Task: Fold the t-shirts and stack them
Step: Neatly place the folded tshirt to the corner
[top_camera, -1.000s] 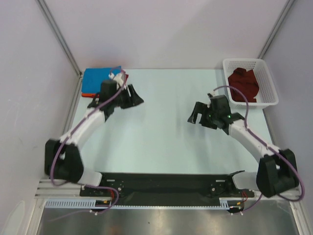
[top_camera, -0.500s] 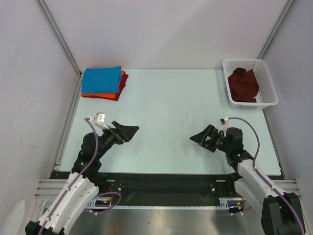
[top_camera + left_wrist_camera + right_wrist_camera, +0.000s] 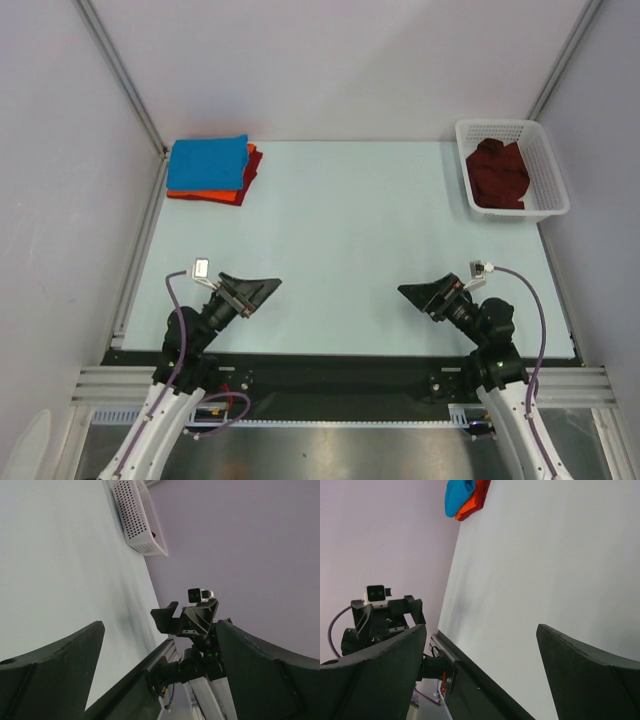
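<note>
Both arms have pulled back. The left gripper (image 3: 266, 290) and right gripper (image 3: 414, 297) hang empty, fingers apart. The folded stack of t-shirts (image 3: 208, 165) lies well beyond the left fingers. The maroon t-shirt (image 3: 497, 172) in the basket (image 3: 553, 170), well beyond the right fingers, probably comes next.

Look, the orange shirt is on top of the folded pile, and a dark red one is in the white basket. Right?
Not quite. The blue shirt is on top of the folded pile; the orange shirt lies under it, as the top view shows. A dark red shirt is in the white basket, as you said.
</note>
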`<action>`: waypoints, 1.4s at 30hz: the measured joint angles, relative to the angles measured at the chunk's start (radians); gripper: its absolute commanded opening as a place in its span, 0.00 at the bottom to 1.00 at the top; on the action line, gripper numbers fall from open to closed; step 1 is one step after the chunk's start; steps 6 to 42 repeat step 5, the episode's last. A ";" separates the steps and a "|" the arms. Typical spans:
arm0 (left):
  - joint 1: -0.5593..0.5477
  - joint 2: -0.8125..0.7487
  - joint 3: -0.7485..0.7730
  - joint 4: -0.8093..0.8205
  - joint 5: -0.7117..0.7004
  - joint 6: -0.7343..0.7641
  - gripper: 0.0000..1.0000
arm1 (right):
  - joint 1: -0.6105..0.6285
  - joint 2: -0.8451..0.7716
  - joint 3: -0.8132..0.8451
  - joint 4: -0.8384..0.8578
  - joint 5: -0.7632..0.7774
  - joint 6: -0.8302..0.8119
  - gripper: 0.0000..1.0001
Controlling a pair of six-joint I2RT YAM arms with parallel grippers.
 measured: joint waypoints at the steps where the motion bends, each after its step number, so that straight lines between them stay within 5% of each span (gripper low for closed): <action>1: -0.001 -0.001 0.000 0.009 0.012 -0.010 1.00 | 0.002 0.012 0.004 -0.009 0.013 0.000 1.00; 5: -0.001 -0.001 0.000 0.028 0.046 -0.037 1.00 | 0.006 0.105 0.006 -0.013 0.032 -0.002 1.00; 42: -0.001 -0.001 0.000 0.028 0.046 -0.037 1.00 | 0.006 0.105 0.006 -0.013 0.032 -0.002 1.00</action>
